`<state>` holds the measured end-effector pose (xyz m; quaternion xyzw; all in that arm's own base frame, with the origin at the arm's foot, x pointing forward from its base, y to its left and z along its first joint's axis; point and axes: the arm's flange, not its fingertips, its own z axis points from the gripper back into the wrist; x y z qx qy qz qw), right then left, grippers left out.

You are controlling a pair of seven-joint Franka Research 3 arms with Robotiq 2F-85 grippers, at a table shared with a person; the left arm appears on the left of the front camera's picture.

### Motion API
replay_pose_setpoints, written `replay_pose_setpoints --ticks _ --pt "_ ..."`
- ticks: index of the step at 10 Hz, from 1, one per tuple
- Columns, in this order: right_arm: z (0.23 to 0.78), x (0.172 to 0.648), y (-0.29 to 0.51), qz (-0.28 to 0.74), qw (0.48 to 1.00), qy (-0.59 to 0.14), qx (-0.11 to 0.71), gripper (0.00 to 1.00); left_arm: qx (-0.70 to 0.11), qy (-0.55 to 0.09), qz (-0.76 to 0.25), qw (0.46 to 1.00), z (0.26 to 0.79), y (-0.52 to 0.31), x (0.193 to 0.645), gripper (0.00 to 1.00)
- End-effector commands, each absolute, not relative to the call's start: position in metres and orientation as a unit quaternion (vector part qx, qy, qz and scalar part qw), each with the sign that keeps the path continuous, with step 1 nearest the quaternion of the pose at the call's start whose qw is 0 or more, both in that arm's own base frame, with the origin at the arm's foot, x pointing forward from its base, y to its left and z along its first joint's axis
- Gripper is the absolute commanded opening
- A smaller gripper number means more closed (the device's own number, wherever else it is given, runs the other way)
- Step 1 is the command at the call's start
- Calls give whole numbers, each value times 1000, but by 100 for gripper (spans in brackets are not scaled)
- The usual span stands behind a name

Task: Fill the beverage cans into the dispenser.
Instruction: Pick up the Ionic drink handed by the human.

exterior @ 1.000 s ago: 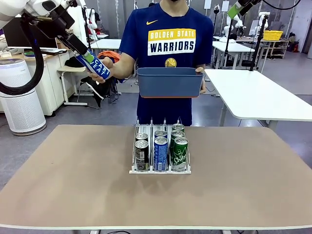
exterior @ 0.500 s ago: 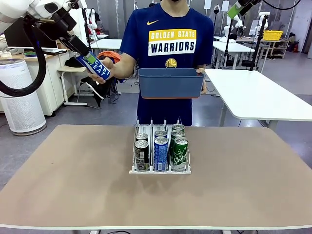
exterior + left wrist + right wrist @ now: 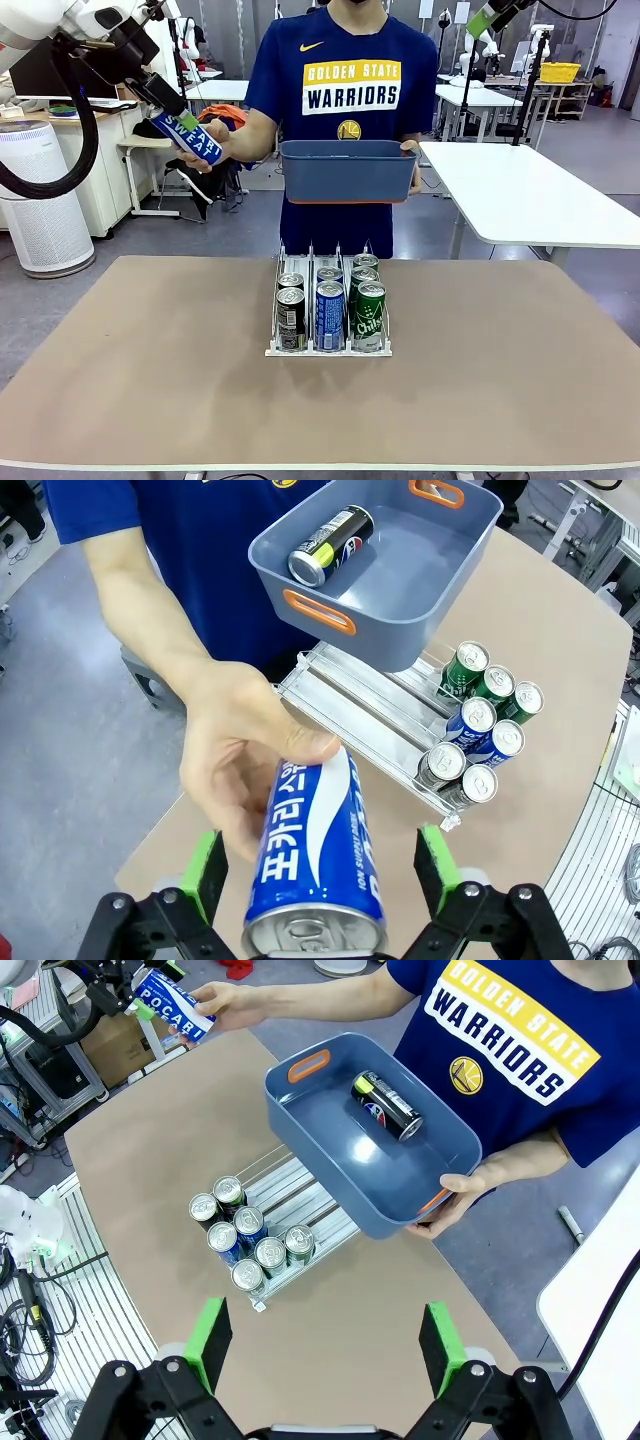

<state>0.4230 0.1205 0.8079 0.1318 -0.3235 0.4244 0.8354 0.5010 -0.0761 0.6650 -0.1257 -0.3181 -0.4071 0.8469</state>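
Blue can [image 3: 188, 138] between left fingers [image 3: 205, 865]

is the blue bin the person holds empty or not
Not empty: one black can lies on its side inside the bin.

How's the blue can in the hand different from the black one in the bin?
The blue can is held up by a hand; the black can lies on its side in the bin. The blue can has big white letters; the black can doesn't. Both are slim with silver tops.
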Motion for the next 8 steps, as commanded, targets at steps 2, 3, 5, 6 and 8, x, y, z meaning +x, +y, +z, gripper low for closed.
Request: replay_pose_setpoints --ticks 2,3,5,6,8 --pt "808 423 120 425 835 -324 133 100 -126 -318 -407 847 665 -76 501 85" --pt "808 423 120 425 835 -324 133 100 -125 -309 -398 855 665 -77 499 40" --pt "808 423 120 425 835 -324 133 100 -129 -306 -391 858 664 -78 495 0" --pt "808 423 120 425 835 -324 133 100 -129 -304 -389 860 664 -77 494 0" --pt "808 423 120 425 835 -324 133 100 -128 -296 -382 866 664 -77 492 2"
